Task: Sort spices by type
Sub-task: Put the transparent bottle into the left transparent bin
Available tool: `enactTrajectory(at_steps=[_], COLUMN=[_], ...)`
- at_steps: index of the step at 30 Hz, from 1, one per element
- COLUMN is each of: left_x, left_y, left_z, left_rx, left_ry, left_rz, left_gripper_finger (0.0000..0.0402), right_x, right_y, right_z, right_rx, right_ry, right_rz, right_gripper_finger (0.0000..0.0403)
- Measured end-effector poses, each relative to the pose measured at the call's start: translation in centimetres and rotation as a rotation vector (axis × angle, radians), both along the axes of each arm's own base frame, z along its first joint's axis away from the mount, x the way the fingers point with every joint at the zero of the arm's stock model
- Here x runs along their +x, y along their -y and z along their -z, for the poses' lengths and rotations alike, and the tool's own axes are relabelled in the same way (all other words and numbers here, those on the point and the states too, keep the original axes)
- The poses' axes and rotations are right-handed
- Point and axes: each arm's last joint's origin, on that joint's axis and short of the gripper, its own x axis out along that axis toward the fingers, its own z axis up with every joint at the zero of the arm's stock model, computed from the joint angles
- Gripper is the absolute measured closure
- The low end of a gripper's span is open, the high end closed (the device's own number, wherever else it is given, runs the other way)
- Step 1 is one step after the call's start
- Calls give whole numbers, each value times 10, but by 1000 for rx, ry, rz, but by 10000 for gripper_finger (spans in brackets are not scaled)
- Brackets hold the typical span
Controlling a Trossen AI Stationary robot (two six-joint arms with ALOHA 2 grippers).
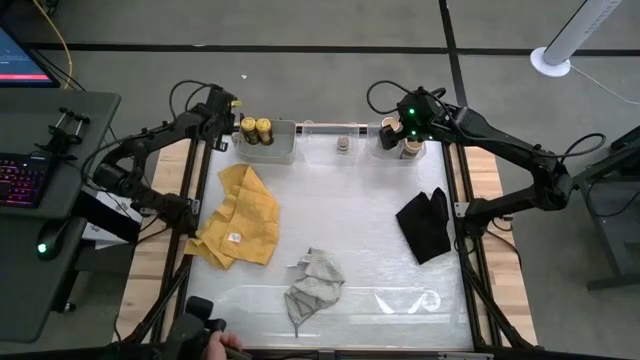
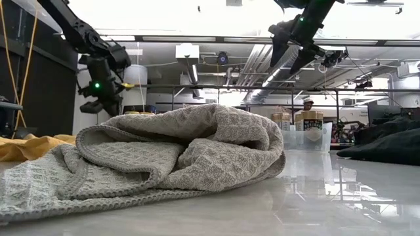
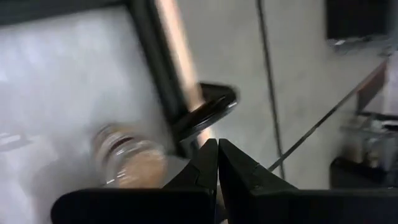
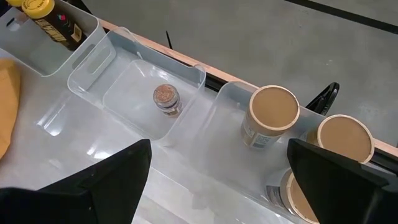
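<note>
Glossy white table (image 1: pixel 340 215) under workshop lights, with three bins along the 12 o'clock edge.

- At 11 o'clock: grey bin (image 1: pixel 275 150) with both dark yellow-topped jars (image 1: pixel 256 129) inside, side by side. Looks sorted.
- At 12 o'clock: middle clear bin (image 4: pixel 93 65) with one tiny clear jar (image 4: pixel 166 99) standing upright, alone.
- At 1 o'clock: right clear bin (image 4: pixel 227 99) with three tan pale-topped jars (image 4: pixel 273 115) close together, one cut off by the picture's edge. Looks sorted.
- Second tiny jar: probably the blurred small jar (image 3: pixel 127 163) showing just beside the left fingers. Appears to stand on the white surface near the table frame, outside the middle bin, though its exact spot cannot be told.

Left gripper (image 3: pixel 217 168) up near the 11 o'clock corner by the grey bin, jaws pressed together on nothing. Right gripper (image 4: pixel 217 180) above the right clear bin, jaws spread wide and empty.

Yellow cloth (image 1: pixel 240 215) at 9 o'clock, grey cloth (image 1: pixel 315 285) at 6 o'clock and black cloth (image 1: pixel 425 225) at 3 o'clock, all clear of the bins.

By judgement: six of seven jars placed, with only that last tiny jar left to join its twin in the middle bin.
</note>
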Motion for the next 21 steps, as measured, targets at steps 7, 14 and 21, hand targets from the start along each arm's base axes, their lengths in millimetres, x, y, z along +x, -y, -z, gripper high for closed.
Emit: enactTrajectory(at_steps=[7, 14, 21], left_x=[9, 10, 10], left_y=[-6, -3, 3], left_z=[20, 24, 23], left_rx=[-61, -97, -122], left_ry=[47, 14, -40], left_rz=[41, 56, 78], left_gripper_finger=[401, 401, 401], right_x=[0, 0, 0], right_y=[0, 0, 0], right_z=[0, 0, 0], right_rx=[0, 2, 2], right_ry=[0, -3, -3], right_rz=[0, 0, 0], right_gripper_finger=[31, 31, 31])
